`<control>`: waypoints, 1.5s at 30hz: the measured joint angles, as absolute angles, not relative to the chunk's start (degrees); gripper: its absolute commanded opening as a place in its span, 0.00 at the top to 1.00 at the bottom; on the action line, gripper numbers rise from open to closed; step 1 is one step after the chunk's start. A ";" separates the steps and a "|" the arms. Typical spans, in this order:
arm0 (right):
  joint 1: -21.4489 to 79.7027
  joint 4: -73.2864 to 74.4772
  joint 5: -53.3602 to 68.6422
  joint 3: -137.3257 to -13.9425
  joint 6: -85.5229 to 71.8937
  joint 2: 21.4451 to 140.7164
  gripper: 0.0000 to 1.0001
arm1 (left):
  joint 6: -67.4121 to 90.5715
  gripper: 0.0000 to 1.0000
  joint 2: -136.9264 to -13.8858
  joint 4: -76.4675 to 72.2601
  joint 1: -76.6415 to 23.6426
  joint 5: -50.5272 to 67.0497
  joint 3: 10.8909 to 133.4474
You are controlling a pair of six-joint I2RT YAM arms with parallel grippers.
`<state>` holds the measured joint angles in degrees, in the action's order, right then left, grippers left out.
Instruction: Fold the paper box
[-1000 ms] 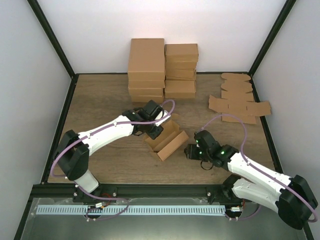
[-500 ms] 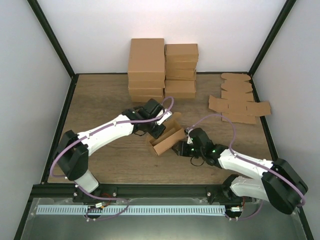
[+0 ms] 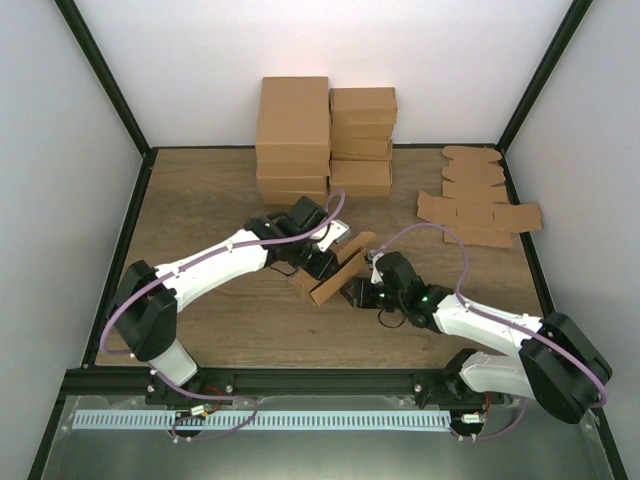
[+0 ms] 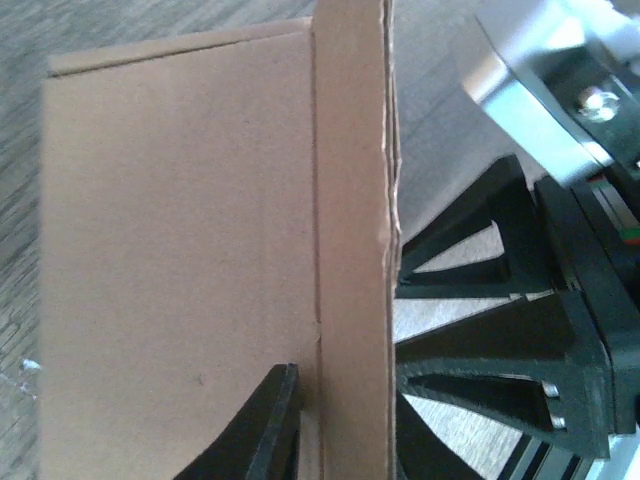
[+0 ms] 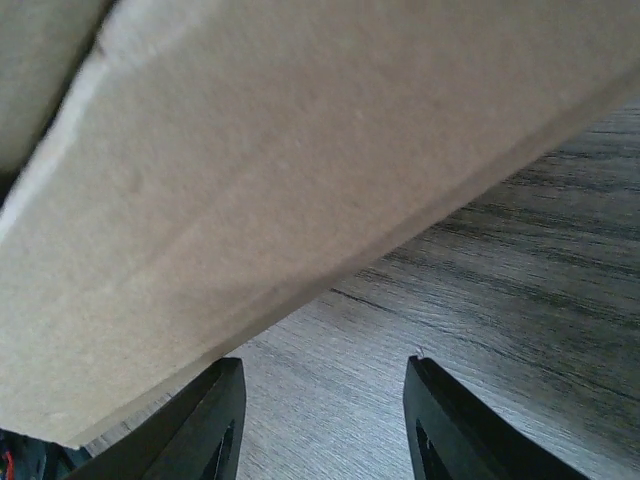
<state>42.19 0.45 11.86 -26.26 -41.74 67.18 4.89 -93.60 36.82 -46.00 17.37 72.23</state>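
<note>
Paper box [image 3: 335, 272], plain brown: at its 4 o'clock our right gripper [image 5: 325, 420] gapes empty; whether the left gripper [image 3: 319, 262] pinches it, we cannot tell.

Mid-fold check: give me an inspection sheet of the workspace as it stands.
Surface: wood-grain table.
Job's things: paper box, half-formed, tilted, between both hands.
Clutter: stacked finished cartons at back; flat blanks back right.
Hands: left hand straddles a box wall, grip unclear; right hand open beside the box.
Cables: purple cables loop along both arms.
Surroundings: white walls, black frame.
</note>
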 measured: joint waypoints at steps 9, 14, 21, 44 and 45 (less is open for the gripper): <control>42.19 1.58 12.36 -27.09 -38.98 65.41 0.53 | 7.16 0.74 -93.60 36.01 -46.04 22.83 70.57; 42.17 7.40 12.56 -30.35 -38.00 63.24 0.50 | 9.78 0.78 -93.58 34.37 -45.98 26.85 70.26; 42.19 18.06 12.08 -32.34 -37.30 56.82 0.47 | 14.63 0.84 -93.58 30.06 -45.95 32.67 68.34; 42.19 22.96 11.60 -33.58 -37.32 58.54 0.54 | 19.09 0.57 -96.36 22.68 -43.90 36.64 62.89; 42.19 22.39 11.75 -33.58 -37.36 58.54 0.55 | 19.44 0.54 -96.36 22.61 -43.90 36.29 62.87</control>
<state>42.19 22.39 11.75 -33.58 -37.36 58.54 19.44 -96.36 22.61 -43.90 36.29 62.87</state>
